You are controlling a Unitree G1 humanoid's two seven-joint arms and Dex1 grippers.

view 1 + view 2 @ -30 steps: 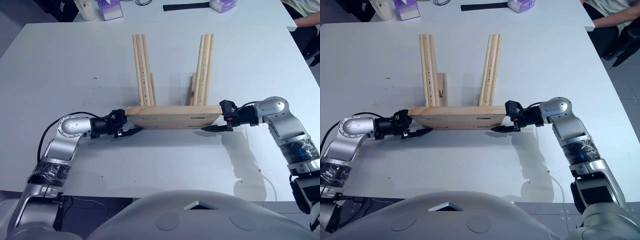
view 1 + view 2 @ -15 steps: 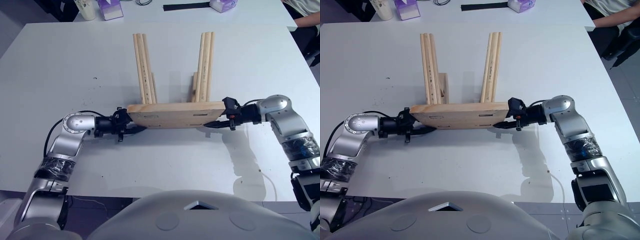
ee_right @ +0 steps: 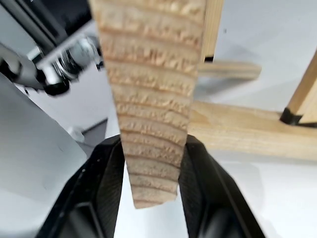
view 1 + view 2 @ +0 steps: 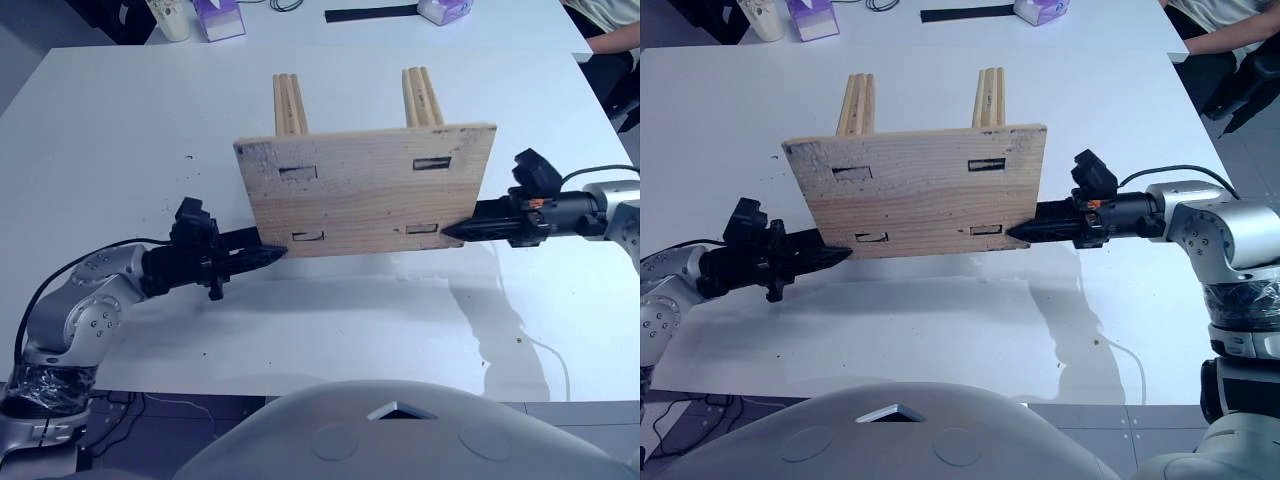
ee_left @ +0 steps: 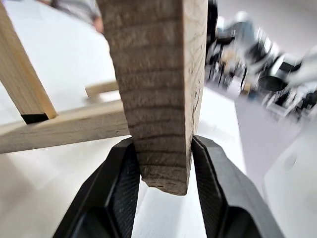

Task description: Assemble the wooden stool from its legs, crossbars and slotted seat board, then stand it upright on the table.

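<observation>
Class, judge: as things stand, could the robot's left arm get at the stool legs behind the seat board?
Probably not. The left gripper is clamped on a lower corner of the seat board, which stands between it and the legs. It would have to let go first.

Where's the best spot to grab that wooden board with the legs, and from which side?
Likely the seat board by its two end edges, coming in from left and right. It is thin and flat, so a narrow pinch spans it, and the legs jut off its far face, leaving the ends free. The left gripper and right gripper clamp it there.
</observation>
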